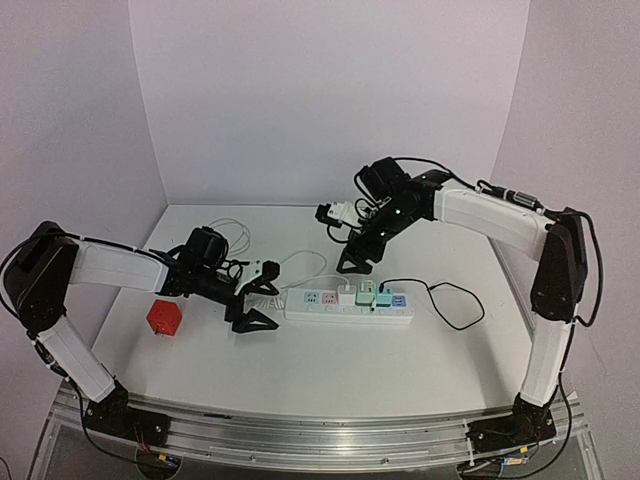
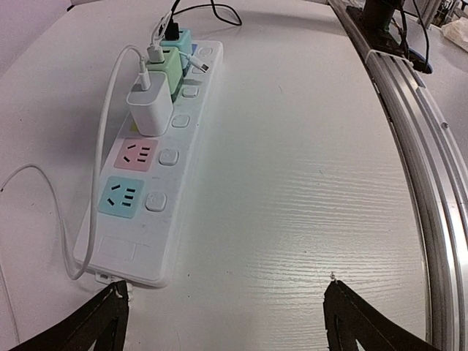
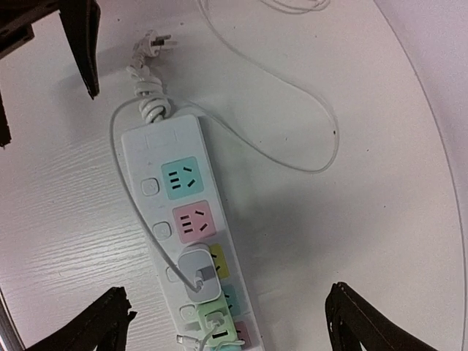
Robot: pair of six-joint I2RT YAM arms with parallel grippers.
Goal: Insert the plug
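Note:
A white power strip lies on the table, its empty teal socket and pink socket at the left end. A white charger with a white cable sits plugged in beside them, then a green adapter and a teal adapter. My left gripper is open and empty at the strip's left end, fingertips wide apart. My right gripper is open and empty above the strip, just over the white charger.
A red cube lies left of the left gripper. The strip's own coiled cord and plug lie off its left end. A white cable loops behind the strip and a black cable to its right. A metal rail runs along the near edge.

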